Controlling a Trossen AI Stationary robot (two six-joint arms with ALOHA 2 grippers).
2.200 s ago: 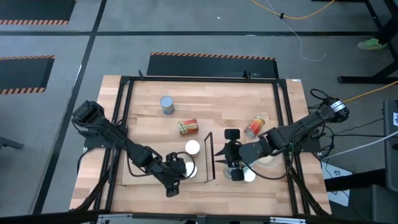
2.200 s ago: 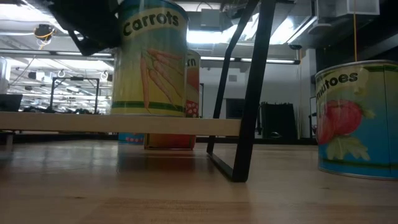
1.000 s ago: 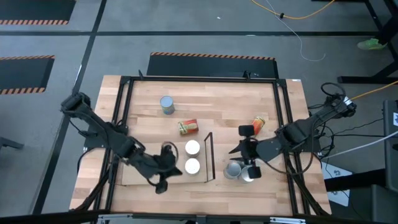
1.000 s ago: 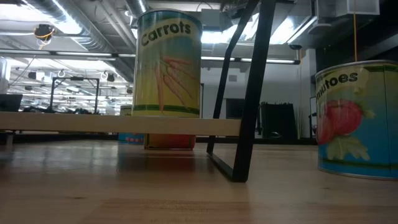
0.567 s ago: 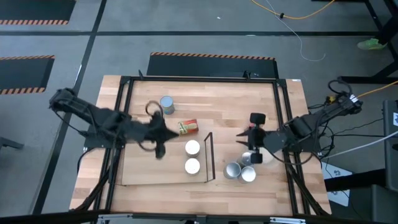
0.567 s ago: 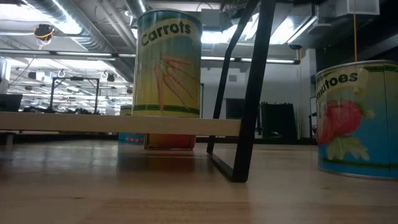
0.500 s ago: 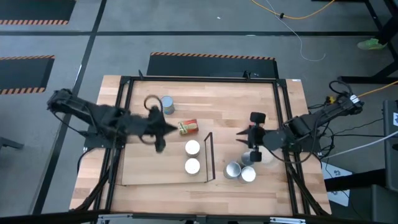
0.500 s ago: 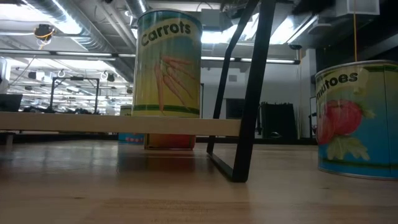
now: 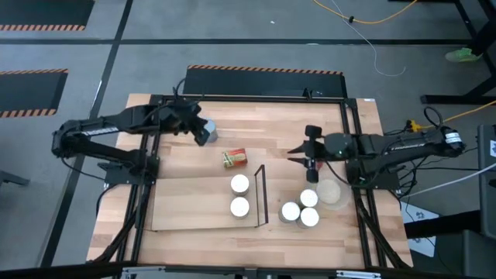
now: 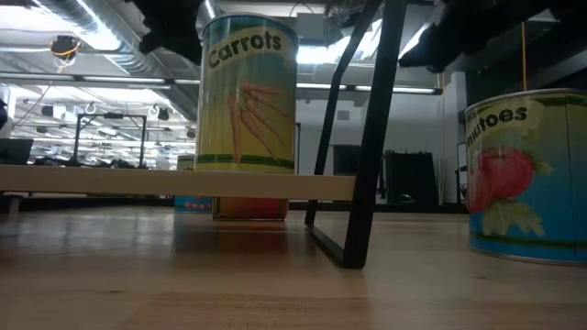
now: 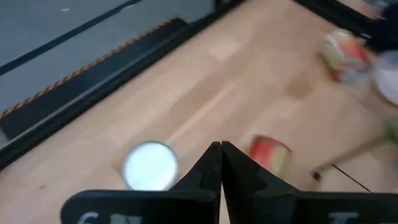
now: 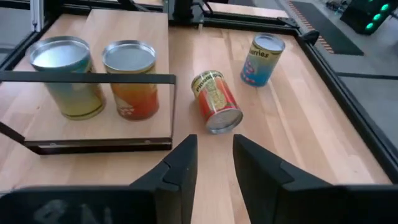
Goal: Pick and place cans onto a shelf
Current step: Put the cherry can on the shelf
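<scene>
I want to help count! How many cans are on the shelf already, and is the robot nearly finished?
Not yet. Two cans stand on the shelf. Neither gripper holds one: the left gripper is shut near the upright can, and the right gripper is open. Others wait on the tabletop, including a toppled can.

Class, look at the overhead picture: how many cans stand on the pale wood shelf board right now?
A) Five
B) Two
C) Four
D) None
B: two white-topped cans stand on the shelf just left of its black frame; the other upright cans sit on the tabletop beyond the frame.
</scene>
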